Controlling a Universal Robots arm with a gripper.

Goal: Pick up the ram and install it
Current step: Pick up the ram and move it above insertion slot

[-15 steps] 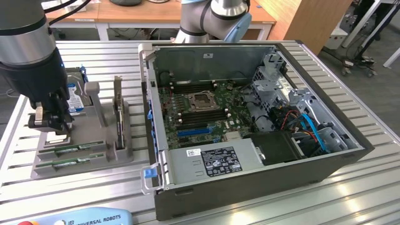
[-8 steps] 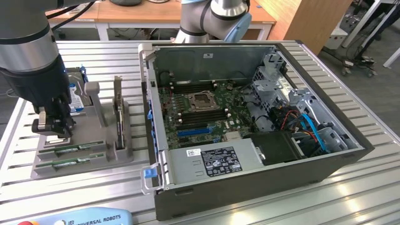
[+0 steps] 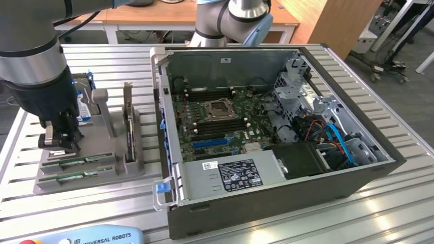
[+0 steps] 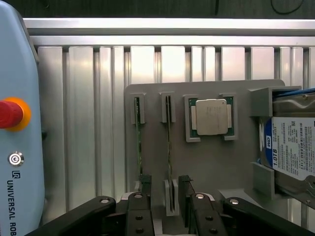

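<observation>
Two green ram sticks stand on edge in slots of a grey holder plate (image 4: 211, 162). In the wrist view my gripper (image 4: 166, 199) is open, its black fingers (image 4: 145, 196) on either side of the end of one ram (image 4: 169, 140). The other ram (image 4: 138, 137) lies just outside that finger. From the exterior view, the gripper (image 3: 58, 145) hangs low over the holder's left end, above the farther ram (image 3: 76, 161), and the nearer ram (image 3: 68, 176) lies in front. Nothing is held.
A silver processor (image 4: 211, 117) and a blue-labelled hard drive (image 4: 293, 152) sit on the same holder. The open computer case (image 3: 271, 193) with its motherboard (image 3: 217, 122) stands to the exterior view's right. A teach pendant (image 3: 88, 236) lies at the table's front edge.
</observation>
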